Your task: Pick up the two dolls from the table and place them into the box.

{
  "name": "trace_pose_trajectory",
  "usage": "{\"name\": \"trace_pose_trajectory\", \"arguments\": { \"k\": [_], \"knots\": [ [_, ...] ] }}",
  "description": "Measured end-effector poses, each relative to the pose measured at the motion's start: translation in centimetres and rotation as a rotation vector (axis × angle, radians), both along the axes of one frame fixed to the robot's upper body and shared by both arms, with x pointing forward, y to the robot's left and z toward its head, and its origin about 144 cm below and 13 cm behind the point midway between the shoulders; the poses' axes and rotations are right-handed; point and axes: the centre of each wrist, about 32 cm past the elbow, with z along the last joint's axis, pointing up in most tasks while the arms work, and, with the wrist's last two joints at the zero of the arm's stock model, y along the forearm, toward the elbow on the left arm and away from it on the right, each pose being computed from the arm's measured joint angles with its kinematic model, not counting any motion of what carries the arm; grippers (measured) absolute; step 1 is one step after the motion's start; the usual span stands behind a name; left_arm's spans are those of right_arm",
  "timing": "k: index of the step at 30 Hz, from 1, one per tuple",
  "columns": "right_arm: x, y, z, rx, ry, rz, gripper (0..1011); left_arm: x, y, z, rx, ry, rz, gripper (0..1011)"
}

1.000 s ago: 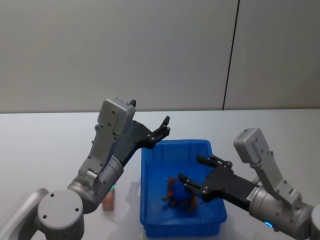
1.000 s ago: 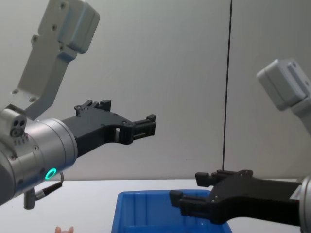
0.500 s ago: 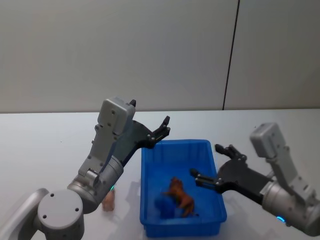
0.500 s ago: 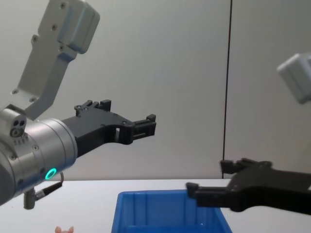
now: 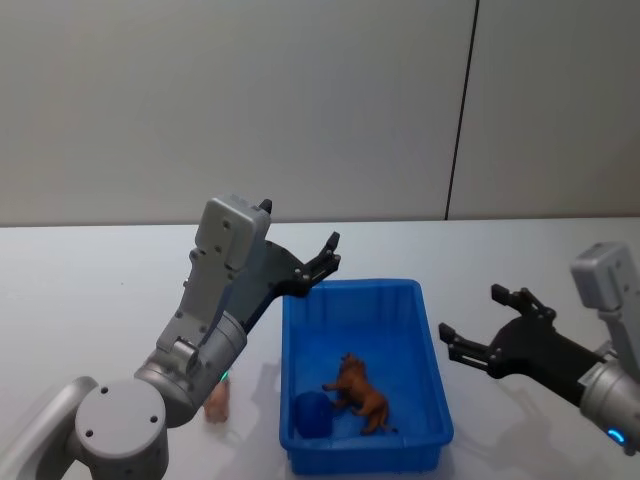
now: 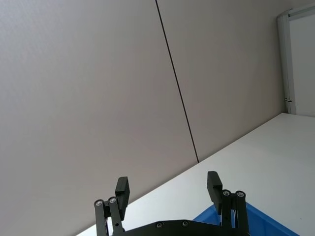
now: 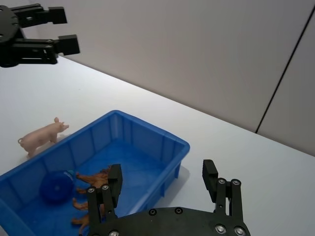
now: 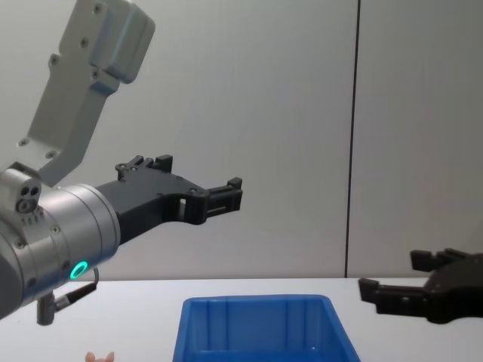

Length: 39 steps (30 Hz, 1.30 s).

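Ok, brown doll (image 5: 360,392) sits inside the box (image 5: 350,289), so that's one done by my reckoning. R gripper (image 5: 490,336) hangs off the box's right side above the table (image 5: 90,290), jaws wide, nothing in them. L gripper (image 5: 316,264) is up high over the box's far-left corner, also spread wide and empty. The pink doll (image 7: 43,138) stands on the table toward its near edge, just beside the box's left wall but not touching it.

Next job's for the L arm, I think. Go down outside the left wall and line the jaws across the doll's flanks (not nose-to-tail). Keep the inner finger clear of the blue rim, since the gap looks tight there. Close gently, lift above the rim, then let go low over the box floor, away from the brown one.

Trouble spots: in head view my own L forearm (image 5: 205,345) covers part of the pink doll. Chest view cuts it at the bottom edge, just two tips poking up. R wrist cam's my best look. Can't tell if the brown doll stands or lies on its side. There's also a dark blue round thing (image 5: 311,413) in the box's near-left corner, no idea what.
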Motion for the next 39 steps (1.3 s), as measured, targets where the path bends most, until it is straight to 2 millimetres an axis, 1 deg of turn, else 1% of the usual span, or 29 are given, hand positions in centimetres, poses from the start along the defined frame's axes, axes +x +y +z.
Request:
{"name": "trace_pose_trajectory", "arguments": {
  "k": [6, 16, 22, 31, 39],
  "knots": [
    [-0.1, -1.0, -0.1, 0.004, 0.009, -0.025, 1001, 0.0, 0.0, 0.0, 0.0, 0.0, 0.0, 1001],
    [-0.2, -1.9, -0.2, 0.008, 0.016, -0.047, 1001, -0.5, 0.2, 0.1, 0.019, 0.007, 0.021, 1001],
    [-0.3, -2.1, -0.3, 0.008, 0.018, -0.054, 1001, -1.5, 0.6, 0.1, 0.037, 0.032, 0.065, 1001],
    [-0.3, -2.4, -0.3, 0.009, 0.02, -0.06, 1001, -3.5, 1.5, -0.6, 0.055, 0.101, 0.141, 1001],
    [-0.3, -2.5, -0.3, 0.009, 0.021, -0.063, 1001, -5.4, 2.4, -2.2, 0.058, 0.186, 0.205, 1001]
  ]
}}
